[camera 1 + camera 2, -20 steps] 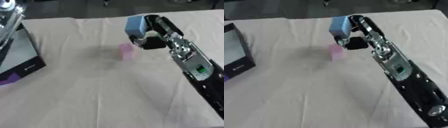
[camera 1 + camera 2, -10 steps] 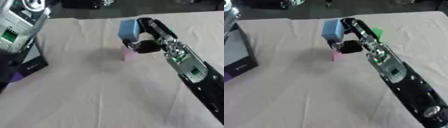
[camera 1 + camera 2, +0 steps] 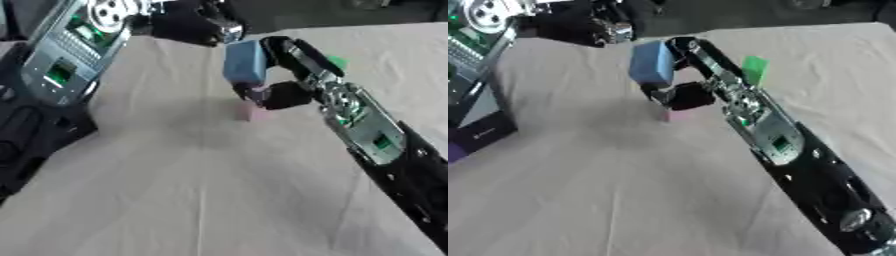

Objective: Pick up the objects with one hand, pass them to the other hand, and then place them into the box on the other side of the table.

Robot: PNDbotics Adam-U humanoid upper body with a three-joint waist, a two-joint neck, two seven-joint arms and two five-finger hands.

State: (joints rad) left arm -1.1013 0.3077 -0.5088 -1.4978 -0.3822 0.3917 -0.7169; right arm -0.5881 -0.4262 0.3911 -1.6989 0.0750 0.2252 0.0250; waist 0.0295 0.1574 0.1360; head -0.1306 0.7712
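Right hand (image 3: 278, 75): it is coming in from the lower right of the frame and reaching up to the middle top. Its fingers are curling round a blue block, with the thumb under it.
Blue block (image 3: 652, 63): it is sitting in the right hand, up off the table, in the upper middle of the frame.
Pink thing (image 3: 256, 113): it is lying on the table just under the right hand. The thumb is hiding part of it, so its shape is hard to tell.
Green thing (image 3: 754, 69): it is sitting on the table behind the right arm. In the left eye view the arm is hiding almost all of it.
Left hand (image 3: 188, 22): it is showing at the top of the frame, dark and blurry, close to the blue block. I cannot tell how its fingers are set.
Left arm (image 3: 74, 52): it is filling the upper left corner and getting cut off by the edge.
Box (image 3: 474, 120): it is standing at the left edge, dark with a purple bit, mostly hidden and cut off.
Table (image 3: 192, 200): a pale cloth is covering it.
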